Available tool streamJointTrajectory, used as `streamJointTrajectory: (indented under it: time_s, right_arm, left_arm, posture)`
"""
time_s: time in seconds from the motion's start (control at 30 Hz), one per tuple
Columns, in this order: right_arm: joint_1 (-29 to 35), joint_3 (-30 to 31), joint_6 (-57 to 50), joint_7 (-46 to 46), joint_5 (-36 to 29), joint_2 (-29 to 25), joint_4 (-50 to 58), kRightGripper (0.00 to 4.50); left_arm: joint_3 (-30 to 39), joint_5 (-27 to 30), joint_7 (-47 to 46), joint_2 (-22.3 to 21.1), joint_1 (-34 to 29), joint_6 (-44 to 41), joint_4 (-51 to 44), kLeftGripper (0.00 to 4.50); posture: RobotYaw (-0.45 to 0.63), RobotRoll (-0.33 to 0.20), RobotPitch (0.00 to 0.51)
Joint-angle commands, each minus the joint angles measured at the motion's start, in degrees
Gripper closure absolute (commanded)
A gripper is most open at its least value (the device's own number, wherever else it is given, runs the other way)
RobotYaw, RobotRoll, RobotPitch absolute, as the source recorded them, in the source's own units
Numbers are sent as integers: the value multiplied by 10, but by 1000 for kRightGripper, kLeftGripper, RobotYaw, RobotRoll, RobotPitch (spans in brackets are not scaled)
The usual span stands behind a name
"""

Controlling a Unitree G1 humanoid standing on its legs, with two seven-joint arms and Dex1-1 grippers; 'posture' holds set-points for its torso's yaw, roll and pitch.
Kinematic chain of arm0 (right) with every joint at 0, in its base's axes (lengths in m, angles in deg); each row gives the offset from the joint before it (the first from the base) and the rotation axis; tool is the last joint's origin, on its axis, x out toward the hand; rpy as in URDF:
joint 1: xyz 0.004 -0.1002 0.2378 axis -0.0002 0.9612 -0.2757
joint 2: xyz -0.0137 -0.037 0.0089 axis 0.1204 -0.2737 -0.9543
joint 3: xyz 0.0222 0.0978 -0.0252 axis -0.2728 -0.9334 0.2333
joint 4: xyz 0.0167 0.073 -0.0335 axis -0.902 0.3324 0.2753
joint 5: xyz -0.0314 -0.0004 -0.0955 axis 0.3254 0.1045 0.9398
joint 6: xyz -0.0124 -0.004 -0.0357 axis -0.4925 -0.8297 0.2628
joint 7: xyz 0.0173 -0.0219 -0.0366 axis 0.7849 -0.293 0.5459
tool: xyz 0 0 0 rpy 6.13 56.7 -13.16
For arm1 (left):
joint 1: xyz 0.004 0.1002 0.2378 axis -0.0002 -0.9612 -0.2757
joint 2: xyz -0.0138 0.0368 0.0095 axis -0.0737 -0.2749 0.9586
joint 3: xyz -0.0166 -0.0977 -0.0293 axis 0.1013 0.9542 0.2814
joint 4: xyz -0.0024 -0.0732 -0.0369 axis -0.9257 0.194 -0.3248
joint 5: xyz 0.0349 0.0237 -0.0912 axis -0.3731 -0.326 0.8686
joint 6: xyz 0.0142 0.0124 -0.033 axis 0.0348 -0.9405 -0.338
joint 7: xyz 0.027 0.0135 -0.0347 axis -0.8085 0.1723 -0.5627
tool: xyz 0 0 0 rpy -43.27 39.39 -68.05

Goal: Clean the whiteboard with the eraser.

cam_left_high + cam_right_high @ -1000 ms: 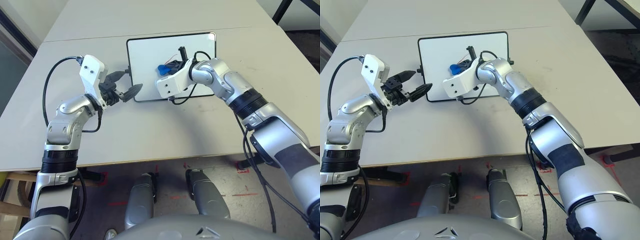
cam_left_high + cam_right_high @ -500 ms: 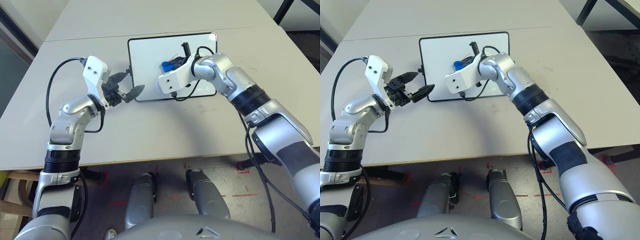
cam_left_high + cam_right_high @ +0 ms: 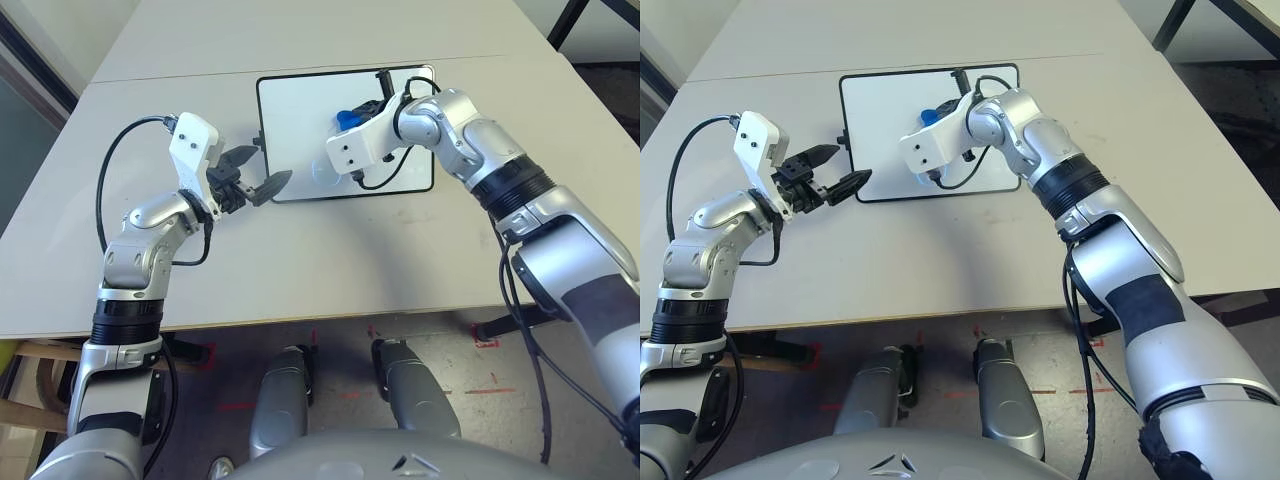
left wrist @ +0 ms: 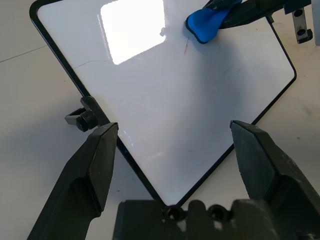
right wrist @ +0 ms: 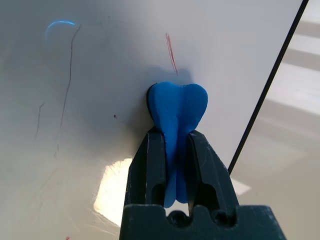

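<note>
Right hand [image 5: 176, 134] and eraser [image 5: 177, 107] shifted rightward, away from left hand.

Whiteboard [image 4: 165, 100]: smooth, glossy white face, bright reflections, within a thin black frame that looks like plastic. Eraser [image 5: 176, 107]: blue, matt, soft-looking, foam-like. Surface [image 3: 230, 270]: smooth, pale, low sheen, with a wood-like strip along its near edge. Right pincer [image 5: 177, 145]: dark, plastic-looking, slight sheen. Left pincer [image 4: 175, 132]: dark, plastic-looking, dull. Forearms [image 3: 140, 250]: smooth, silvery, metal-like, softly shining. Floor [image 3: 340, 410]: grey, dull sheen.
</note>
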Motion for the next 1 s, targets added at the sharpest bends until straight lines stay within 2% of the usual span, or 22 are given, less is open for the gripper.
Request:
streamJointTrajectory:
  time_s: [0.03,0.4,0.83,1.0]
  right_arm:
    - [-11,4,-12,7,10,-16,-30,4132]
    - [-28,10,3,-24,11,-28,-84,4133]
    - [-26,14,8,-18,4,1,-82,4134]
    - [-32,18,17,-33,4,21,-111,4134]
  left_arm:
    - [-8,-9,1,3,1,3,10,0]
    - [-7,-11,3,3,3,8,16,0]
    - [-8,-13,3,2,1,6,16,0]
    - [-8,-14,3,3,1,8,19,0]
  posture:
    - [-124,0,168]
    - [-124,0,164]
    - [-124,0,170]
    - [-122,0,169]
